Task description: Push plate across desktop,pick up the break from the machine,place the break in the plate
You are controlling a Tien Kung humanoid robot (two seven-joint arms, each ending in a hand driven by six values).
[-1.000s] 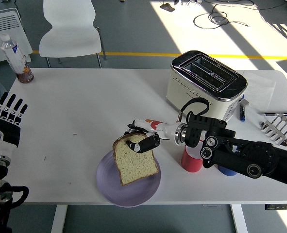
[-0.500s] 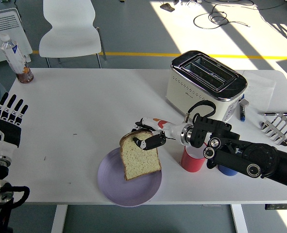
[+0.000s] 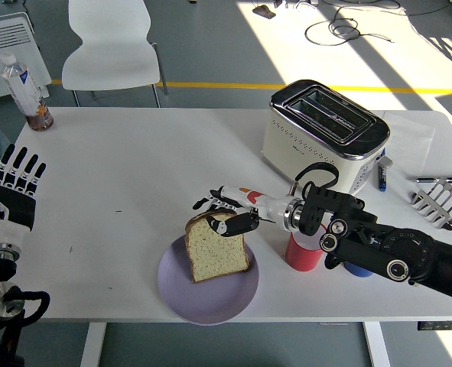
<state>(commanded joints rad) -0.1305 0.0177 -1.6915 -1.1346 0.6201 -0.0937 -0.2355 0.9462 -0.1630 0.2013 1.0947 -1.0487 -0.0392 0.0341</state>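
- Letting go of the top crust of the tan slice of bread (image 3: 217, 250), the right hand (image 3: 229, 216) has its fingers (image 3: 235, 223) opening above it, low centre of frame.
- Bread's bottom edge sits over the round lilac plate (image 3: 208, 294), slice tilted.
- Left hand (image 3: 11, 187), far left, fingers spread, empty.
- Risk: this release could tip the slice over the plate's rim onto the white bench (image 3: 134, 168).
- Cream toaster (image 3: 325, 134), upper right: no readable brand or writing anywhere.

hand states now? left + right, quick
Left robot hand: open, fingers spread, holding nothing, at the table's left edge.
Right robot hand: opening to let go of the bread slice, over the purple plate.
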